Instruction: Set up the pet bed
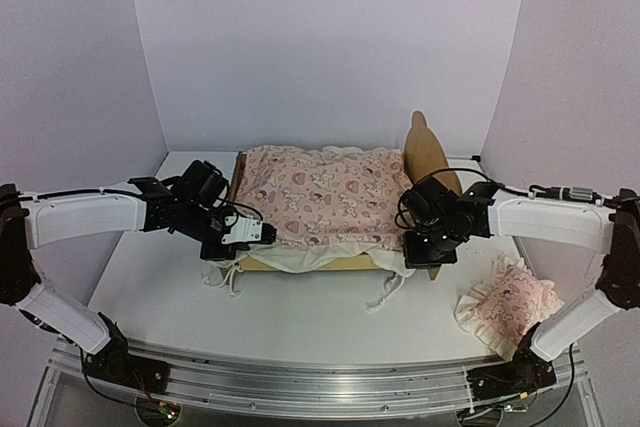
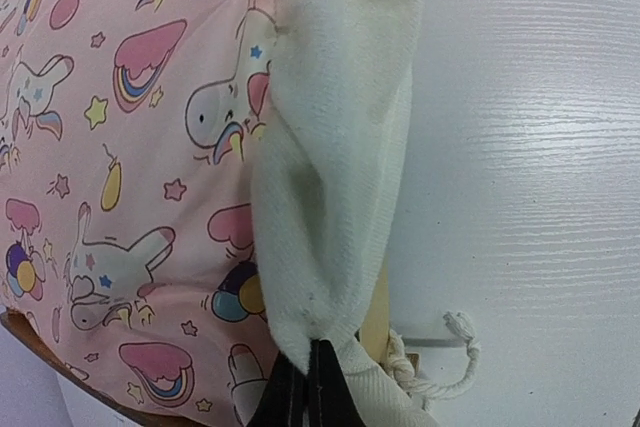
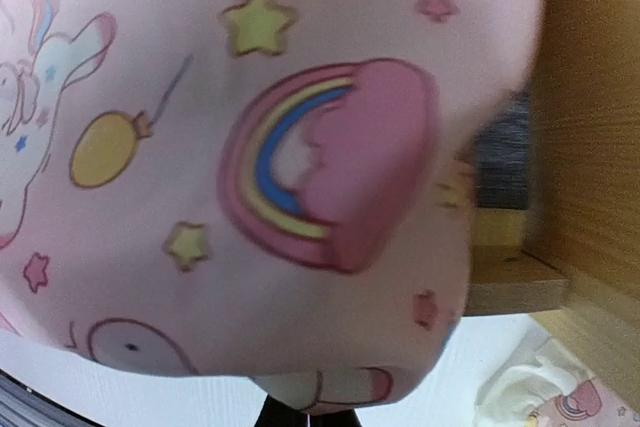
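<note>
The pet bed [image 1: 424,152] is found at the middle of the worktop [image 1: 300,332], with its plywood headboard [image 3: 590,97] at the right end. Most of it is hidden under the pink printed cover [image 1: 320,192]. A strip of the dark fabric base [image 3: 500,162] and a low side rail [image 3: 510,282] can be made out in the right wrist view.

The left jaws are seen closed at the bed's near left corner, pinched on the cover's cream ruffle [image 2: 335,147], with a tie cord [image 2: 440,367] lying on the worktop just beside them. The right jaws are closed at the near right corner by the headboard. There the cover appears to gather into their tips, though little of the tips is shown.

The frame is judged to be light and stiff, so it may be slid or tipped by any pull on the cloth. The thin plywood edges are thought to be smooth and easily slipped off. If the bed itself is to be moved, a side rail or the headboard edge would best be taken, not the fabric base, which would sag. The cover is soft and limp and is best held at its corners.

A small ruffled pillow [image 1: 505,305] is left on the worktop, well apart from the bed, at the near right.
</note>
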Robot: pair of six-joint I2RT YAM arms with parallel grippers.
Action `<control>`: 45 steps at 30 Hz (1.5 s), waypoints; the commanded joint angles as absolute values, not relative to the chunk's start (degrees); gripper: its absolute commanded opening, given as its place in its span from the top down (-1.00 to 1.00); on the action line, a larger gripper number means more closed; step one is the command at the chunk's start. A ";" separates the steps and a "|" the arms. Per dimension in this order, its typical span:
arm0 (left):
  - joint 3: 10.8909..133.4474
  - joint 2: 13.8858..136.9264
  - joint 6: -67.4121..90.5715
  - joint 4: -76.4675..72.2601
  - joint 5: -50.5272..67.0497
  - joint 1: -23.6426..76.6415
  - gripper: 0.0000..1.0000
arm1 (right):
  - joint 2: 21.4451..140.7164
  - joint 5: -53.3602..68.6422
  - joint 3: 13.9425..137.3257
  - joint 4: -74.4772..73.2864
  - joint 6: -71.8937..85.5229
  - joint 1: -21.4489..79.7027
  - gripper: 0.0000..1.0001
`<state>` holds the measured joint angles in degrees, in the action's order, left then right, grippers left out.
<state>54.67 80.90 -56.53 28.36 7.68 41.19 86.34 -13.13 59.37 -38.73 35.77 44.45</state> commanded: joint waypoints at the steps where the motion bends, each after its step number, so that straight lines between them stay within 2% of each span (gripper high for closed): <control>1: 58.24 80.19 -54.07 28.76 7.49 38.76 1.00 | 80.75 -16.80 61.16 -46.84 35.42 40.82 1.00; 11: 60.88 79.25 -51.23 30.65 10.35 36.23 1.00 | 79.90 -12.23 63.87 -52.03 33.16 37.52 1.00; 18: 63.47 76.57 -49.38 36.32 23.07 35.60 1.00 | 81.64 -9.05 67.32 -56.90 31.98 37.00 1.00; 23: 60.88 76.75 -46.71 36.27 23.33 35.60 1.00 | 82.28 -11.79 67.53 -59.58 32.31 37.00 0.95; 24: 60.74 76.86 -46.53 36.21 23.30 35.60 1.00 | 82.17 -12.69 68.24 -60.33 32.20 37.00 0.89; 26: 60.36 76.95 -46.34 35.20 23.36 35.62 1.00 | 82.21 -14.54 70.15 -62.26 31.54 37.00 0.54; 30: 60.30 77.62 -45.12 33.47 24.34 35.68 1.00 | 83.25 -11.81 74.78 -64.05 26.42 38.28 0.27; 35: 59.86 77.82 -43.74 32.47 24.22 35.70 1.00 | 81.03 -15.53 76.15 -58.86 22.45 48.64 0.05; 41: 59.88 77.96 -43.15 32.08 23.75 35.72 1.00 | 83.05 -12.55 66.53 -31.88 26.06 57.40 -0.18; 45: 59.66 77.96 -43.49 32.14 23.51 35.68 1.00 | 89.08 -15.81 68.69 -27.82 28.73 58.12 -0.16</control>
